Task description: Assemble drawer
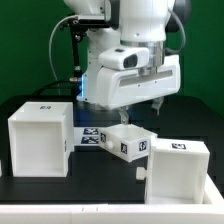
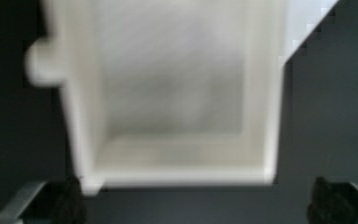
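Exterior view first: where is the casing (image 1: 40,145)?
— On the exterior view's left, upright on the black table (image 1: 100,192), a small tag on its top face.

And the trays?
— A small white tray (image 1: 128,145) lies in the middle, with tags on its near side. A second white piece (image 1: 178,172) stands nearer, on the exterior view's right, well apart from the casing. The marker board (image 1: 92,135) shows between the casing and the small white tray.

Where is the gripper (image 1: 153,103)?
— Hanging above the table, over the middle-right area, touching nothing that I can see.

What does the wrist view give?
— An open tray (image 2: 176,100), blurred, seen from above: pale floor, raised walls, a round knob (image 2: 46,62) on one side. Which of the two pieces it is, I cannot tell.

And the gripper (image 2: 190,200) there?
— Its dark fingers (image 2: 34,202) stand wide apart, one at each side of the tray's end, clamped on nothing.
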Robot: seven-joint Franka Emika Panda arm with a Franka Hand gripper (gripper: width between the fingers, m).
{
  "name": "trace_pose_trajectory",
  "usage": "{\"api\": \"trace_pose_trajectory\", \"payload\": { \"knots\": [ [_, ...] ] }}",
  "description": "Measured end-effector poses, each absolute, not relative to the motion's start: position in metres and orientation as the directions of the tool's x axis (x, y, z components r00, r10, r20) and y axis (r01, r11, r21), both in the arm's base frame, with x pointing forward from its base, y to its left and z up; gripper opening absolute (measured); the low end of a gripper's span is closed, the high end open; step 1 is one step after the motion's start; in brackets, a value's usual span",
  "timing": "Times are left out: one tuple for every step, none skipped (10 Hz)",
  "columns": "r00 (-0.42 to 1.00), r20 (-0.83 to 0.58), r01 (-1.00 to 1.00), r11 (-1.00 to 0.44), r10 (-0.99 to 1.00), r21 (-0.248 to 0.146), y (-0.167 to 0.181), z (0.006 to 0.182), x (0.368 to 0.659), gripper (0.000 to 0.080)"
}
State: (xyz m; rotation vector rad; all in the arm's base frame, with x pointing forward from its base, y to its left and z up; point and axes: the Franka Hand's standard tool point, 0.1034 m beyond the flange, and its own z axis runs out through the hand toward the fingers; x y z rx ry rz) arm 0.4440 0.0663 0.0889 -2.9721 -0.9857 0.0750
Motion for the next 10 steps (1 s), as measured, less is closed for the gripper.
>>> {"api": "trace_pose_trajectory", "payload": {
  "knots": [
    [0.791,-0.032,0.611,-0.791,0.611,-0.011,0.073,0.103,0.471,0.0642],
    [0.793,-0.014,0.609,-0.793,0.609,-0.007,0.073,0.096,0.467,0.0642],
    [0.793,-0.028,0.609,-0.793,0.609,-0.014,0.071,0.092,0.458,0.0649],
    [0.793,-0.025,0.609,-0.793,0.609,-0.013,0.072,0.093,0.460,0.0649],
    [0.793,-0.024,0.608,-0.794,0.608,-0.012,0.071,0.093,0.462,0.0649],
    [0.800,-0.069,0.596,-0.802,0.597,-0.030,0.064,0.098,0.464,0.0649],
    [0.802,-0.086,0.590,-0.806,0.591,-0.033,0.063,0.113,0.485,0.0649],
    [0.801,-0.111,0.587,-0.808,0.588,-0.045,0.065,0.126,0.510,0.0649],
    [0.802,-0.138,0.579,-0.813,0.581,-0.056,0.068,0.136,0.537,0.0649],
    [0.804,-0.128,0.579,-0.813,0.581,-0.052,0.073,0.141,0.555,0.0649]
  ]
}}
